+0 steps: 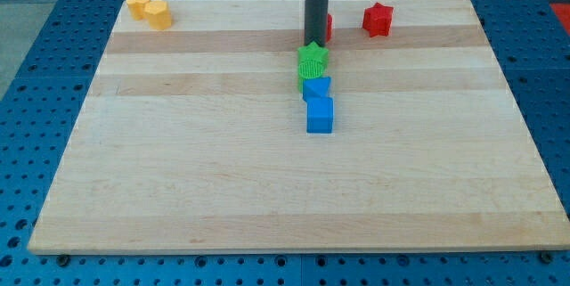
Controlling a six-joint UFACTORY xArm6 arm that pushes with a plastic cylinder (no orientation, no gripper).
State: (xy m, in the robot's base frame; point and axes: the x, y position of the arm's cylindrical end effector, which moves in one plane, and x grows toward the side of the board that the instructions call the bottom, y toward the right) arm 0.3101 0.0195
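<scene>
My tip (pixel 315 45) stands near the middle of the board's top part, just above the green star block (pixel 313 61) and close to touching it. A red block (pixel 328 27) is mostly hidden behind the rod, with only its right edge showing. Further to the view's right lies a red star block (pixel 378 20), apart from the rod. Below the green star, two blue blocks form a short column: one (pixel 318 86) directly under the green cylinder below the star and a blue cube (pixel 321 115) under that.
Two yellow blocks (pixel 149 10) sit together at the wooden board's top left corner. The wooden board (pixel 178 161) lies on a blue perforated table.
</scene>
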